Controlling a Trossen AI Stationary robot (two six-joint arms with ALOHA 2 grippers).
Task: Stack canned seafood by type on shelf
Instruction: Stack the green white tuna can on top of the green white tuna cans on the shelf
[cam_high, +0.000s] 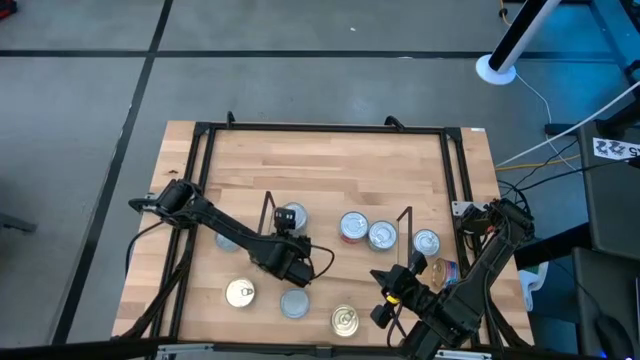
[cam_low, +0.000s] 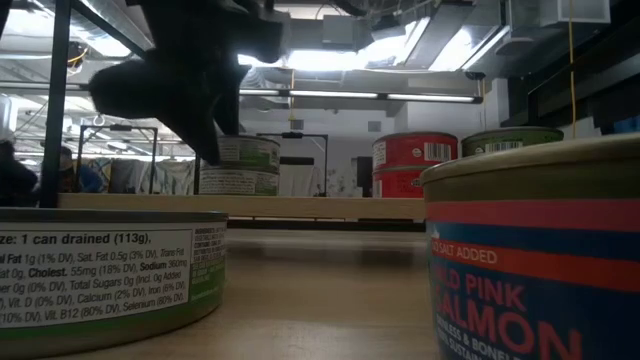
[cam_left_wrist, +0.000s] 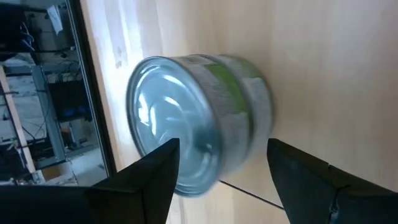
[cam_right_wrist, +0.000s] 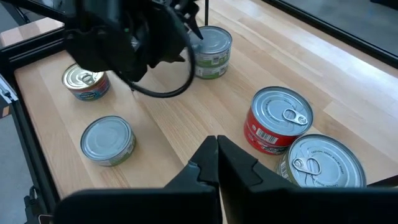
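Wood is the biggest thing here: my table (cam_high: 330, 160), with the low shelf board (cam_high: 335, 262) lying on it between thin black wire ends. On the shelf I see a green-label stack (cam_high: 293, 215) at its left end, two tins high. More to the right sit a red stack (cam_high: 353, 227) and a silver-topped stack (cam_high: 382, 235), touching. Another tin (cam_high: 426, 241) sits just past the right wire end. Near the front edge of the table lie a gold tin (cam_high: 239, 292), a plain silver tin (cam_high: 295, 303) and a second gold tin (cam_high: 345, 320).

My left gripper (cam_high: 290, 268) hangs between the green-label stack and the silver tin. Its fingers (cam_left_wrist: 146, 180) are partly open, and a green-label tin (cam_left_wrist: 199, 121) shows between them, not yet pinched. My right gripper (cam_high: 392, 298) waits near the front right, pressed together on nothing.

I think these tins are hard, a bit heavy for their size, and smooth on top. So the top would slip. The round side wall is the best place to squeeze, one finger on each side, low and level.
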